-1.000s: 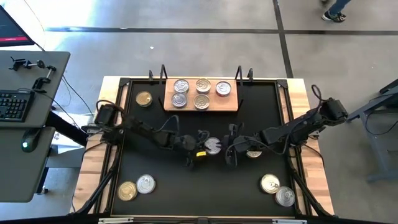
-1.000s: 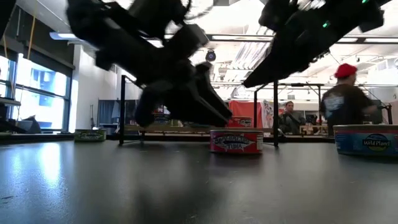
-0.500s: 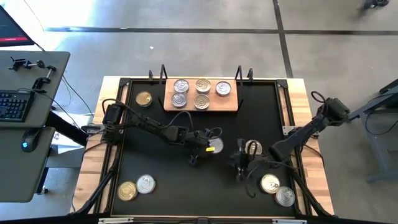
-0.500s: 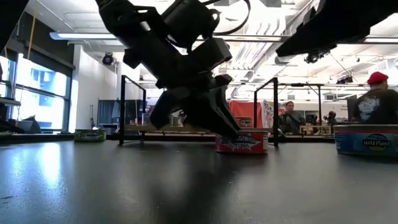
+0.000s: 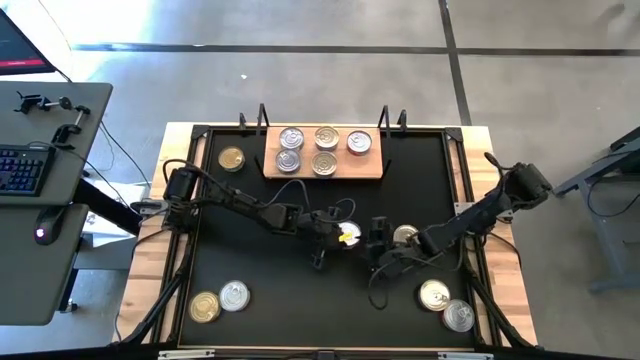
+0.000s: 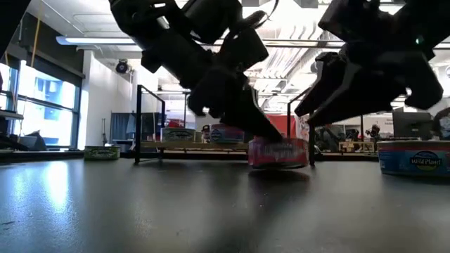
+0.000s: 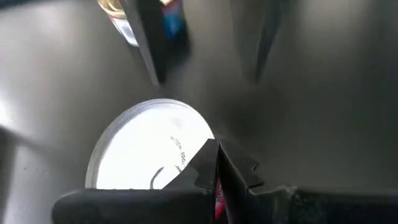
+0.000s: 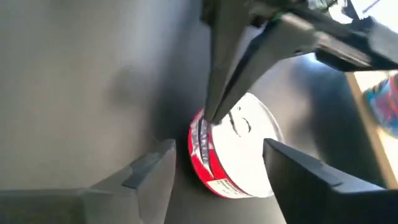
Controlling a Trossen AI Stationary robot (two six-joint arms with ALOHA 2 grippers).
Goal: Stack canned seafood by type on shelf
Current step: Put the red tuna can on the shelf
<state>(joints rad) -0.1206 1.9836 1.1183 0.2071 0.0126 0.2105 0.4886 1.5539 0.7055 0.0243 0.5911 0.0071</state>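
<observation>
A canned seafood tin with a silver lid and red-pink side label is held just above the black tabletop, mid-table. My left gripper is shut, its tips at this tin's rim. My right gripper is open and slants down just right of the tin, one finger on either side, touching nothing. The wooden shelf at the far edge carries several silver-lidded tins. Another tin sits right behind my right gripper. My left gripper pinches between its fingertips the red-labelled tin's upper rim, on the side toward the table's left. The fingers slant down from the left. The tin is lifted slightly off the tabletop; in the low view the tips meet its top edge.
A gold-lidded tin stands left of the shelf. Two tins lie at the near left, two more at the near right. The shelf's black uprights rise at its ends. A side desk with a keyboard stands left of the table.
My left gripper has shut on the red-labelled tin's rim and lifted the tin a little. My right gripper swung toward the near edge away from the tin beside it, then came back down toward the red-labelled tin.
</observation>
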